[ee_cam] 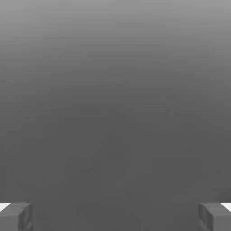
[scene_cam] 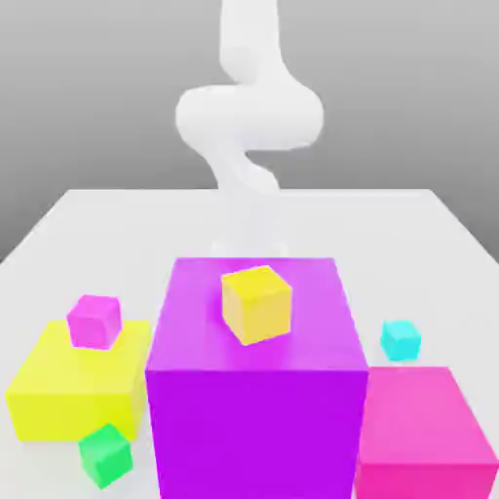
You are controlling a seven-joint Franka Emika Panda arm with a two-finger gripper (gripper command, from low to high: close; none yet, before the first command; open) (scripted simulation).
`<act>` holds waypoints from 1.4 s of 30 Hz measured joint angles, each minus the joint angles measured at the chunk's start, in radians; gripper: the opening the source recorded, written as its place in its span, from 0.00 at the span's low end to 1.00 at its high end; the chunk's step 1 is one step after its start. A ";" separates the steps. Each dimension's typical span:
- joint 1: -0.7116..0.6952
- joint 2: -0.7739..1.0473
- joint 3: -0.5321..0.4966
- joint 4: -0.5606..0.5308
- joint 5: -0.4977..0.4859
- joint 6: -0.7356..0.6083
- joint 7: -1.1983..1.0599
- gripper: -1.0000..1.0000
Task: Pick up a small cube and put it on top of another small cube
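A: Surfaces?

B: All matte, hard-edged blocks on a white table (scene_cam: 58,229). The cyan cube (scene_cam: 401,338) sits toward the table's edge on the exterior view's right, just behind the pink block (scene_cam: 421,429) and beside the purple block (scene_cam: 255,370).

A: Gripper?

B: Gripper (ee_cam: 115,216) jaws wide apart, holding nothing; grey fingertips (ee_cam: 16,215). The white arm (scene_cam: 249,112) appears to rise behind the purple block, over open tabletop.

A: The green cube (scene_cam: 105,454)?

B: Near the front edge, beside the yellow block (scene_cam: 73,385).

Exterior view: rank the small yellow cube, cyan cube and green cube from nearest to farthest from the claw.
Going by the arm, which drops behind the purple block:
1. Small yellow cube, atop the purple block.
2. Cyan cube, exterior view's right.
3. Green cube, front, exterior view's left.
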 joint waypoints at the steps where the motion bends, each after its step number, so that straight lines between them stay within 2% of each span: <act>1: 0.017 0.034 0.019 -0.029 0.019 0.026 0.018 0.50; 8: 0.136 0.262 0.174 -0.221 0.127 0.205 0.154 0.50; 14: 0.235 0.467 0.341 -0.390 0.173 0.367 0.312 0.50; 18: 0.277 0.602 0.453 -0.501 0.137 0.475 0.461 0.50; 20: 0.291 0.675 0.490 -0.549 0.054 0.531 0.572 0.50; 22: 0.312 0.755 0.436 -0.554 -0.108 0.588 0.702 0.50; 25: 0.465 0.869 0.231 -0.532 -0.340 0.668 0.873 0.50; 28: 0.651 0.975 0.028 -0.508 -0.427 0.755 0.944 0.50; 29: 0.685 0.996 -0.007 -0.503 -0.434 0.774 0.951 0.00; 35: 0.701 1.007 -0.024 -0.501 -0.439 0.785 0.956 0.00; 37: 0.658 0.970 0.023 -0.510 -0.418 0.754 0.937 0.00; 39: 0.587 0.907 0.113 -0.526 -0.341 0.705 0.877 0.00; 42: 0.552 0.798 0.200 -0.553 -0.146 0.624 0.735 0.00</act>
